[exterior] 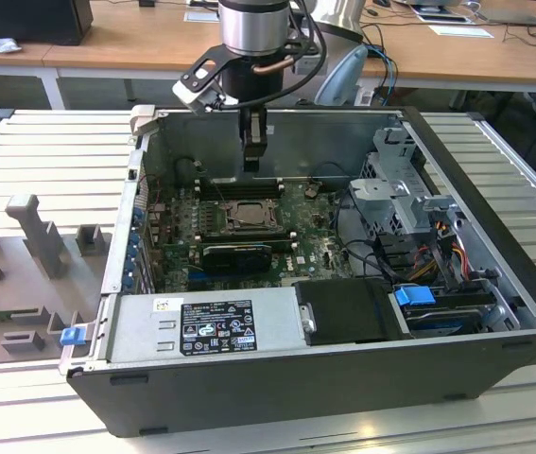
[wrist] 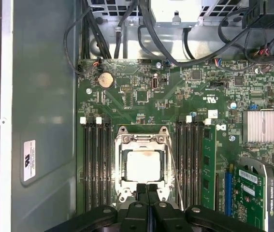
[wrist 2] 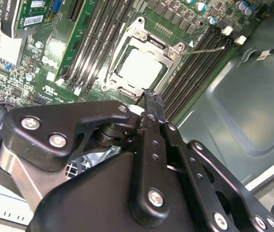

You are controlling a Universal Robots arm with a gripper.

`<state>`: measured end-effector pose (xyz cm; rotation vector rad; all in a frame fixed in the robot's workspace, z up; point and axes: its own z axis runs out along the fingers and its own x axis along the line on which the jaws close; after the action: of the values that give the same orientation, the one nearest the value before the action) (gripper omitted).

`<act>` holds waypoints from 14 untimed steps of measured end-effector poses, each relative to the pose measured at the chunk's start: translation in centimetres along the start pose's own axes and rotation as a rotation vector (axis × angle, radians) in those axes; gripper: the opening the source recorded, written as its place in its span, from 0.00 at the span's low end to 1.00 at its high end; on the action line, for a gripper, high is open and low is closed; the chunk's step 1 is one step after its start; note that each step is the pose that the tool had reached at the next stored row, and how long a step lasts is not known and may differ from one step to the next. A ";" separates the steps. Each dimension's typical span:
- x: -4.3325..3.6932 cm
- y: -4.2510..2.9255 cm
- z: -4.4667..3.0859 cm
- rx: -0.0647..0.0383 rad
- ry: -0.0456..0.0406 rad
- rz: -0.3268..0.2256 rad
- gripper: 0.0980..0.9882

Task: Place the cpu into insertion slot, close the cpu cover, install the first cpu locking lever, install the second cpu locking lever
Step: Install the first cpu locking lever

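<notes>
Memory slots (wrist: 95, 164) flanking the cpu cover (wrist: 142, 140)

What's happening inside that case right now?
The arm's black claw, shut and empty, hangs above the green motherboard in the open black computer case. The pale square cpu lies framed by the thin silver metal cpu cover, which looks closed over it. A thin wire lever stands out beside the cover; whether it is latched is unclear.

The arm (exterior: 253, 24) stands upright, with its wrist (exterior: 249, 83) at the lower end. The gripper (exterior: 251, 165) hangs under it and points straight down. Its two black fingers (wrist: 140, 193) are pressed together, tip against tip.
</notes>
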<state>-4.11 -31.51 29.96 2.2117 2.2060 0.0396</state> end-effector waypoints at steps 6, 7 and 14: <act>0.00 0.03 -0.92 0.000 0.0000 0.000 0.01; 0.01 0.03 -1.01 0.000 0.0000 0.000 0.01; 0.01 0.04 -1.36 0.000 0.0022 -0.071 0.01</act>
<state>-4.12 -31.51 31.32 2.1324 2.2839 0.0405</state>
